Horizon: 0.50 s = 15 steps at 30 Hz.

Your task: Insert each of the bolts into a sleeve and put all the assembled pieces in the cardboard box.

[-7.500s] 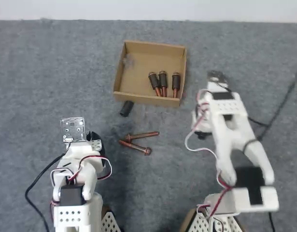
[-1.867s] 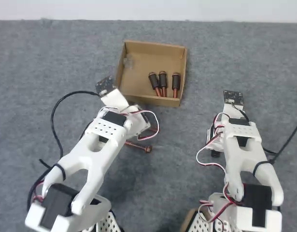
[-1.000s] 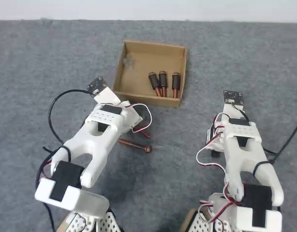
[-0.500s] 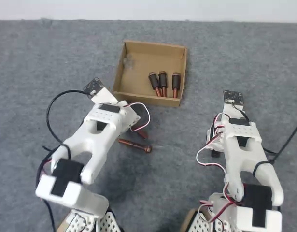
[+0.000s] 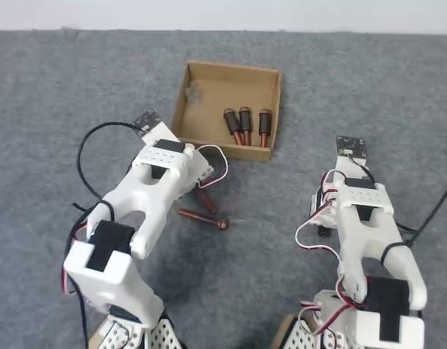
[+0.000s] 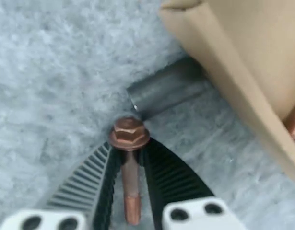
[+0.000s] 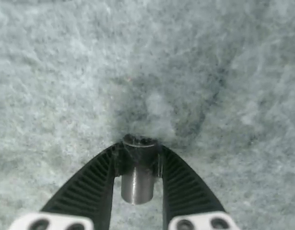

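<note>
My left gripper (image 6: 130,146) is shut on a copper bolt (image 6: 129,133), hex head pointing outward. Just beyond the head a dark sleeve (image 6: 161,93) lies on the carpet against the cardboard box's outer wall (image 6: 224,76). In the high view this gripper (image 5: 201,193) sits just in front of the box (image 5: 181,109), which holds three assembled pieces (image 5: 245,125). A second bolt (image 5: 203,217) lies on the carpet beside the left arm. My right gripper (image 7: 137,149) is shut on another dark sleeve (image 7: 136,177), held low over the carpet at the right (image 5: 323,231).
Grey carpet covers the whole table. The left arm's black cable (image 5: 99,145) loops to the left of the box. Open carpet lies between the two arms and to the right of the box.
The left arm came forward from its rest, took hold of one of the two bolts on the carpet and shifted toward the box front. The right arm drew back from the box, then stayed still.
</note>
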Each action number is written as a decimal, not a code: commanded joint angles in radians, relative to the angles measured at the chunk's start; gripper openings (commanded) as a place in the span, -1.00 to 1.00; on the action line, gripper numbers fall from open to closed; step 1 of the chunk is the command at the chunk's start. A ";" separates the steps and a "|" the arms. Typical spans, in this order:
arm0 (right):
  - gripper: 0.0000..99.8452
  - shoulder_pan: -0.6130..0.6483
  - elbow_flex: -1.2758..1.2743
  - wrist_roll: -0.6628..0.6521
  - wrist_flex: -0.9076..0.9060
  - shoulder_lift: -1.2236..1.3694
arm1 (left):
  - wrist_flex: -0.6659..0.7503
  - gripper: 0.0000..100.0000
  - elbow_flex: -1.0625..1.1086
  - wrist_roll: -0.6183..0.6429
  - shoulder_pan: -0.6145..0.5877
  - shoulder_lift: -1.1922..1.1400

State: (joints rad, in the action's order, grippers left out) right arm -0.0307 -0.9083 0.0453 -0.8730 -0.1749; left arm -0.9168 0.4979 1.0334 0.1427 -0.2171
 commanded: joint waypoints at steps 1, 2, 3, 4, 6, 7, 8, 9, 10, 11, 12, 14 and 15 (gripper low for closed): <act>-0.99 -0.001 0.021 -0.017 0.004 0.027 | -0.043 -0.98 -0.042 -0.092 -0.003 0.031; -0.99 -0.001 0.021 -0.017 0.004 0.027 | -0.057 -0.98 -0.041 -0.117 -0.003 0.052; -0.99 -0.001 0.021 -0.017 0.004 0.027 | -0.066 -0.98 -0.036 -0.147 -0.009 0.074; -0.99 -0.001 0.021 -0.017 0.004 0.027 | -0.064 -0.98 -0.024 -0.183 -0.012 0.098; -0.99 -0.001 0.021 -0.017 0.005 0.027 | -0.057 -0.98 0.001 -0.252 -0.035 0.150; -0.99 -0.001 0.021 -0.017 0.005 0.027 | -0.049 -0.98 0.012 -0.278 -0.051 0.175; -0.99 -0.001 0.021 -0.017 0.005 0.027 | -0.038 -0.98 0.024 -0.298 -0.066 0.196; -0.99 -0.001 0.021 -0.017 0.005 0.027 | -0.028 -0.98 0.035 -0.305 -0.084 0.213; -0.99 -0.001 0.021 -0.017 0.005 0.027 | -0.014 -0.98 0.047 -0.305 -0.101 0.229; -0.99 -0.001 0.020 -0.017 0.005 0.027 | -0.002 -0.98 0.059 -0.305 -0.115 0.242; -0.99 -0.001 0.020 -0.017 0.005 0.027 | 0.011 -0.98 0.071 -0.305 -0.127 0.256; -0.99 -0.001 0.020 -0.017 0.005 0.027 | 0.031 -0.98 0.093 -0.305 -0.137 0.279; -0.99 -0.001 0.020 -0.017 0.005 0.027 | 0.029 -0.98 0.097 -0.305 -0.137 0.288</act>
State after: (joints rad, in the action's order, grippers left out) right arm -0.0307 -0.9083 0.0453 -0.8730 -0.1749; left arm -0.9275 0.5900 0.7419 0.0199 -0.0376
